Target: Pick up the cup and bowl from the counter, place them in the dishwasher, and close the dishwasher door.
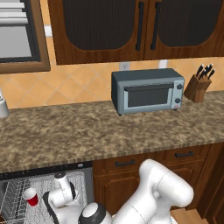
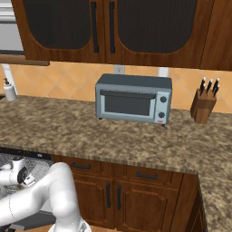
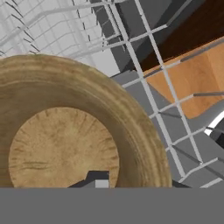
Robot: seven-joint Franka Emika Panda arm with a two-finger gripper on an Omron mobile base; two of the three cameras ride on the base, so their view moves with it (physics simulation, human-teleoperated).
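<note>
Over dishwasher [image 1: 83, 173] rack, arm bent low; hand [image 3: 98, 181] grip on bowl [image 3: 65, 144] unclear.

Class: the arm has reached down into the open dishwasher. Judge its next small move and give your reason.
Probably open the hand fully and lift clear: the bowl sits over the dishwasher rack, and the cup is already racked.

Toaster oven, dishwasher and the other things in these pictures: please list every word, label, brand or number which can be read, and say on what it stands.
No text can be read in any view.
Toaster oven: a small red mark at the lower right corner of its front, too small to read.
Dishwasher: a tiny light mark on its black control strip, too small to read.
Cup, bowl, knife block: no lettering visible.
</note>
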